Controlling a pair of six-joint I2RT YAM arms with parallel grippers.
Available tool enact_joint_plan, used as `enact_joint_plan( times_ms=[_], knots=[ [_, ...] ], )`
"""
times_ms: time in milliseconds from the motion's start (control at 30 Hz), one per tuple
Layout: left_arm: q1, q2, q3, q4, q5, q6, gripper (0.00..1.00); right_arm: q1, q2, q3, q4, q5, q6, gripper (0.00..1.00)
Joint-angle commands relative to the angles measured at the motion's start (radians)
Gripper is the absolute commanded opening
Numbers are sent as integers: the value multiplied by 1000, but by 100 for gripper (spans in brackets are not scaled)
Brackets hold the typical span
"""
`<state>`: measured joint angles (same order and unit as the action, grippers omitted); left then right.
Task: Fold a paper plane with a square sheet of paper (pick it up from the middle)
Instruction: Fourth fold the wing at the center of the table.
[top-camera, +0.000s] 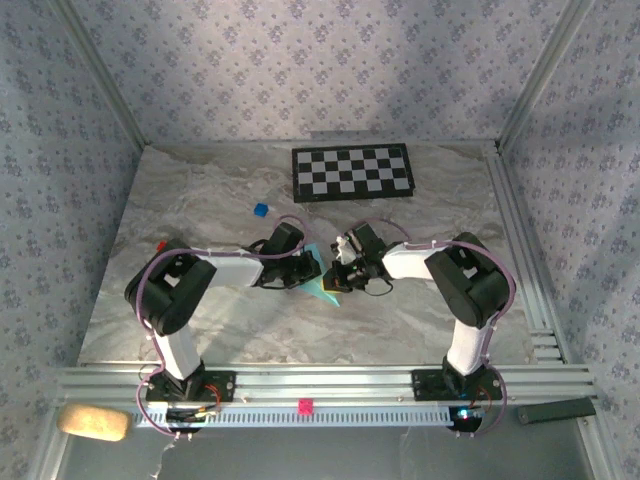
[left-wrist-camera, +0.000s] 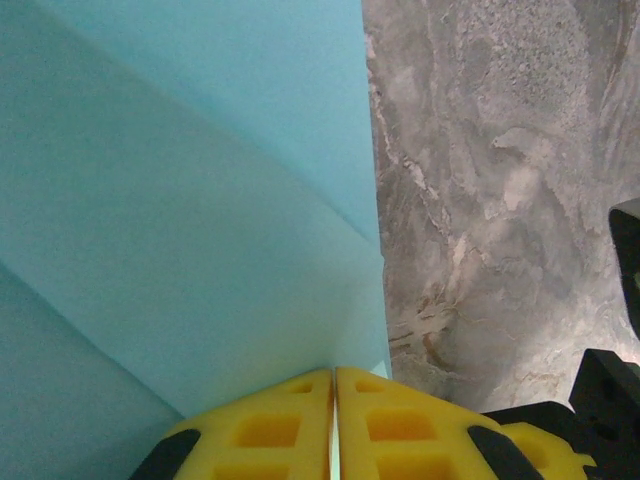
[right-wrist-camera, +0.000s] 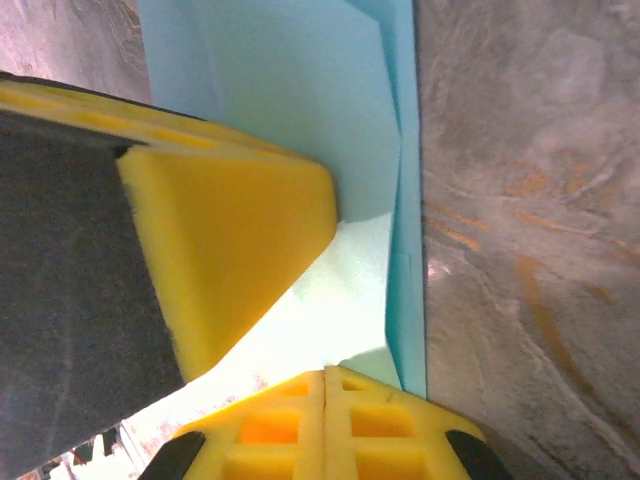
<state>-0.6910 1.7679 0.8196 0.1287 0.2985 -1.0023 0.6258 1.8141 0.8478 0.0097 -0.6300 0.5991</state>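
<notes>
Midway, seemingly: the square sheet of paper (left-wrist-camera: 190, 210), thin matte cyan with crisp diagonal creases and layered edges, sits over the veined grey table (top-camera: 400, 330) near the checkerboard (top-camera: 352, 171), pinched by the left gripper (left-wrist-camera: 334, 388) and right gripper (right-wrist-camera: 326, 385), both clamped tight; dart shape unfinished.

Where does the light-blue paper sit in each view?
Top external: light-blue paper at the middle of the table.
Left wrist: left half, above the left gripper.
Right wrist: upper centre, down to the right gripper.
Shared landmark: the grey marbled table, right of the paper in both wrist views.
</notes>
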Motion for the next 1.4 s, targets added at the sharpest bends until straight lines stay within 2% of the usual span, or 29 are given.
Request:
enact_joint_plan(
  times_ms=[0, 367, 733, 1000, 1367],
  knots=[
    [20, 13, -1, -43, -32, 25, 10, -5, 19, -66, -75, 50, -2, 0],
    [131, 44, 2, -3, -30, 82, 10, -15, 3, -116, -98, 49, -21, 0],
    [240, 75, 65, -97, -33, 144, 10, -23, -1, -119, -104, 36, -36, 0],
    [283, 98, 130, -156, -29, 193, 9, -26, 1, -122, -99, 29, -35, 0],
    [269, -69, 175, -236, -47, 216, 12, -28, 2, -117, -85, 26, -21, 0]
  ],
)
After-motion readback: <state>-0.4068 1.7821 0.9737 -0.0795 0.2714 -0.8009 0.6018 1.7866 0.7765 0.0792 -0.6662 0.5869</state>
